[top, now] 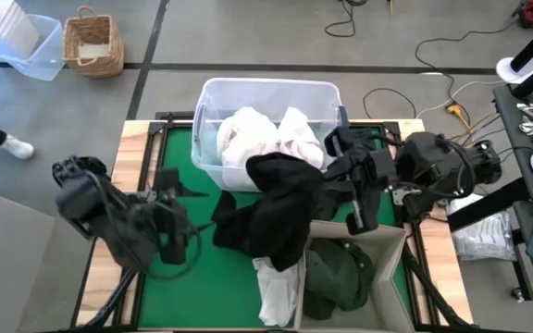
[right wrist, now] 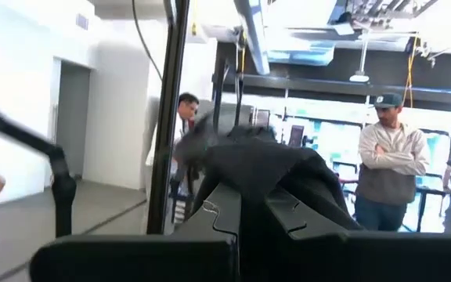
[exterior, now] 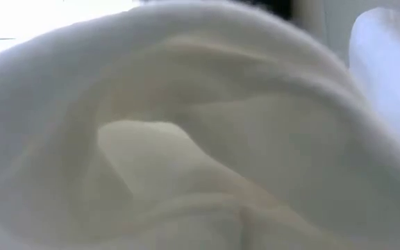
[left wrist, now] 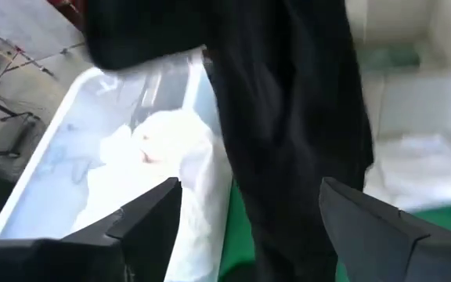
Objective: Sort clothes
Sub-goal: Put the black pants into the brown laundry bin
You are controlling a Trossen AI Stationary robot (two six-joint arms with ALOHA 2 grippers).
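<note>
A black garment (top: 271, 208) hangs from my right gripper (top: 327, 178) at the near rim of the clear tub (top: 213, 102); its lower part lies on the green mat. White and pale pink clothes (top: 257, 134) fill the tub. A dark green garment (top: 336, 277) sits in the beige fabric box (top: 391, 242). A white garment (top: 276, 291) lies on the mat beside that box and fills the low view (exterior: 200, 139). My left gripper (left wrist: 249, 227) is open, low over the mat left of the black garment (left wrist: 288, 117), touching nothing. My right gripper is shut on the black garment's upper part (right wrist: 261, 168), bunched cloth pinched between the two fingers (right wrist: 221, 215). The fingers come roughly level from the table's right side. The cloth drapes slack below the hold, its lower end (top: 243, 236) resting on the mat.
The tub stands at the table's far middle, the beige box at the near right corner. A wicker basket (top: 93, 42) and another clear bin (top: 30, 51) stand on the floor beyond the table. People (right wrist: 390, 164) stand in the room behind. Bare green mat (top: 211, 287) lies near centre-left.
</note>
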